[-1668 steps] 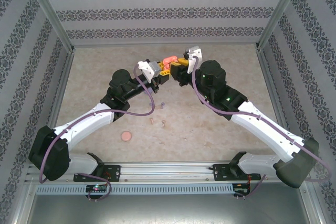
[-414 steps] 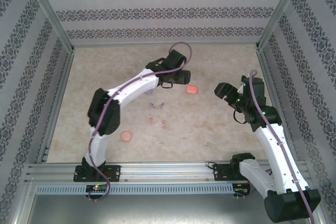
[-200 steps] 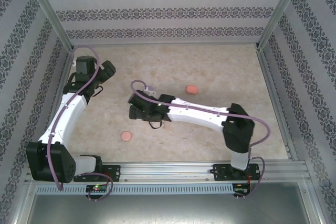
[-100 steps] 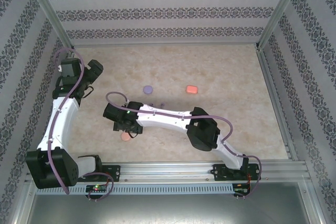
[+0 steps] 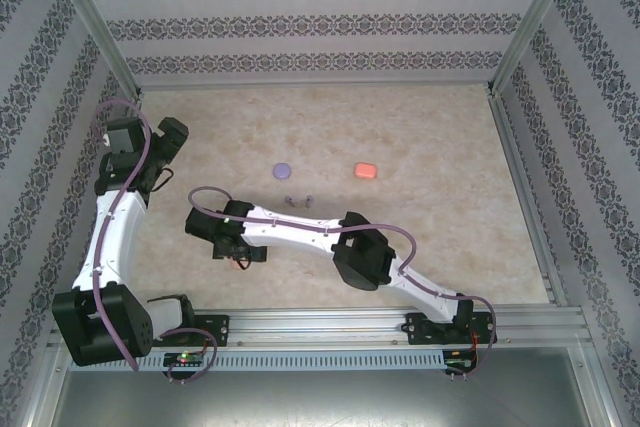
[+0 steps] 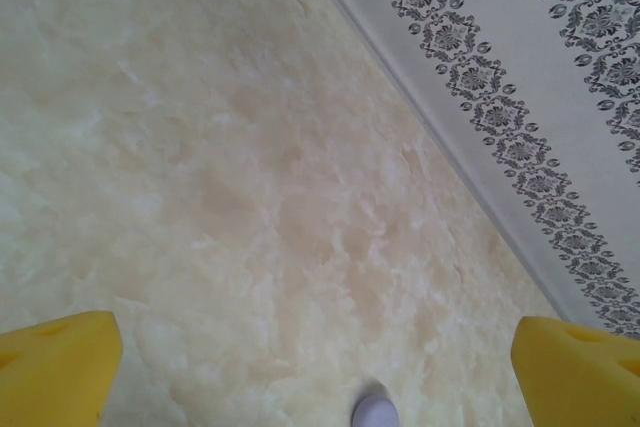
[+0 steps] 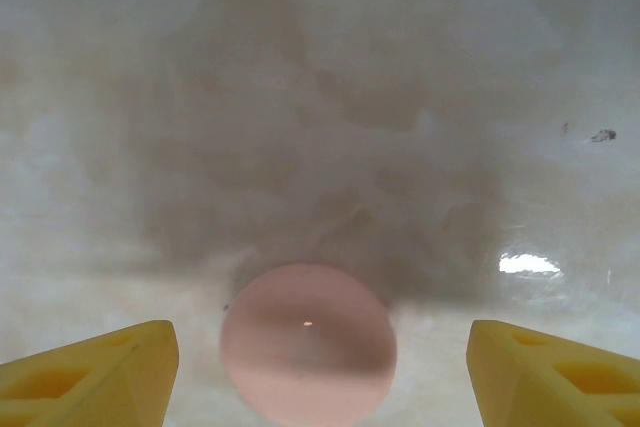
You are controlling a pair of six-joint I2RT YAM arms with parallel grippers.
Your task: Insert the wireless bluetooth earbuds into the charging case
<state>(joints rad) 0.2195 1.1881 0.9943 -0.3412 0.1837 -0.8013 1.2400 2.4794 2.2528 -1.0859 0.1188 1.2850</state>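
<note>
right wrist: right end effector open over pink case, not touching it. the case is likely light, hard and slippery; pinch across its sides. left end effector released, empty.

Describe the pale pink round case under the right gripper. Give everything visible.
The pink round case is a smooth, pale pink disc that looks like matte plastic, with a tiny light speck near its middle. The picture is blurred, so no seam or hinge can be made out. It lies flat on the marbled beige table, with its near edge cut off by the frame. It sits between the open yellow fingers of the right gripper, and neither finger touches it.
</note>
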